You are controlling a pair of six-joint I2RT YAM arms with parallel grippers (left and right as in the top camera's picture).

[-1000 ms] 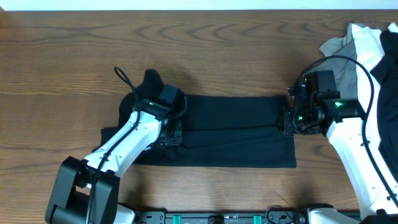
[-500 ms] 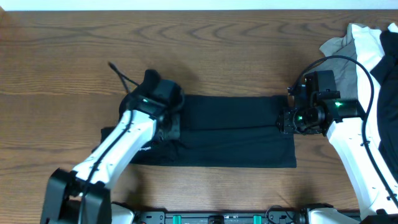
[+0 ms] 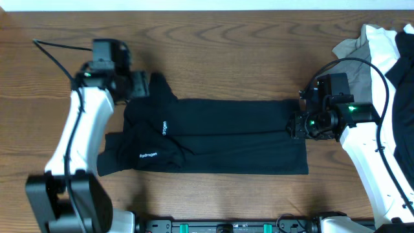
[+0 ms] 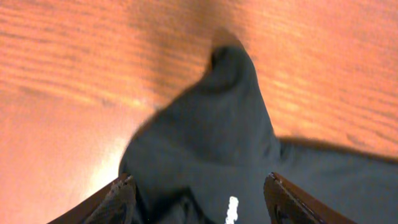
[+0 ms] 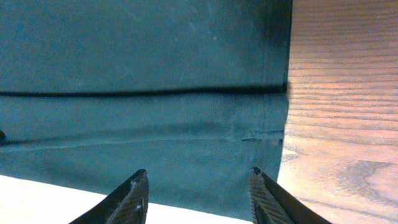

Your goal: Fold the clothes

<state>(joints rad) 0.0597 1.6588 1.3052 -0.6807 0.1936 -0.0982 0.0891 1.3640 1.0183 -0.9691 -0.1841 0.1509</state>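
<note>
The table [image 3: 246, 58] is dark brown wood with a strong wavy grain, long streaks running side to side and a few looping swirls toward the far side. In the left wrist view the same wood glows orange-red, with a bright patch of glare. In the right wrist view it looks a paler tan, the grain lines crisp. A white strip [image 3: 194, 4] runs along the table's far edge. Along the near edge sits a black rail [image 3: 194, 226] with small green fittings [image 3: 223, 228]
</note>
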